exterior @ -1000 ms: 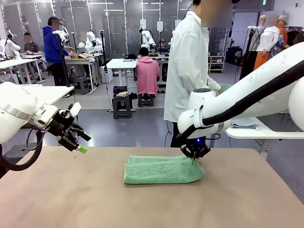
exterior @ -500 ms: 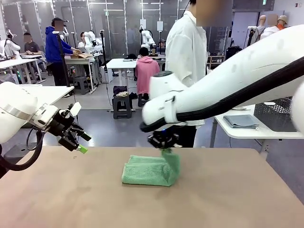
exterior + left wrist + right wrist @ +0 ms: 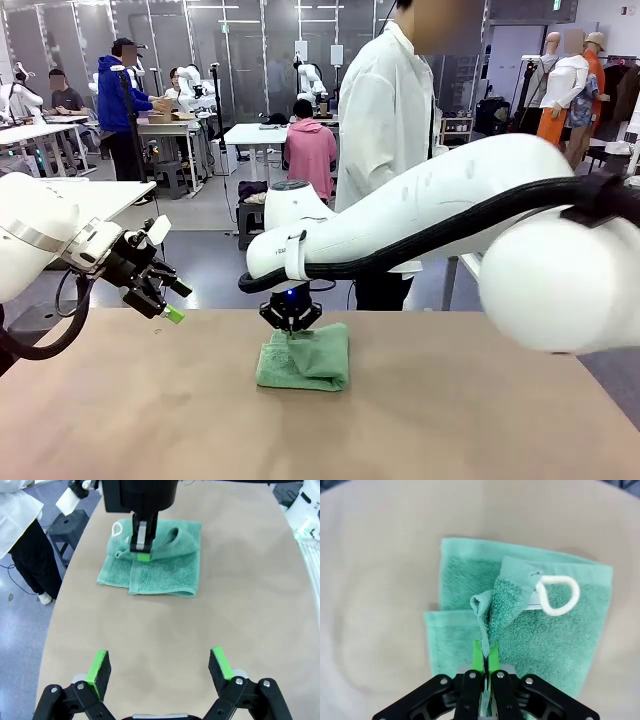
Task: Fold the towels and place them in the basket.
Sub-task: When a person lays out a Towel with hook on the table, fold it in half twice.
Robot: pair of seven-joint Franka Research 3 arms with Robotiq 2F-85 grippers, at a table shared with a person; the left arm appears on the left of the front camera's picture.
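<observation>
Front view: my right arm reaches across the middle of the table with the wrist pointing straight down. My right gripper is pinched tight on a corner of the mint green towel, which lies folded in a small block near the middle of the table, the pinched corner raised above the folded layers with the white hanging loop just beside it. My left arm hangs off to the left, my left gripper tilted down toward the towel, fingers spread wide, holding nothing, well apart from the cloth.
</observation>
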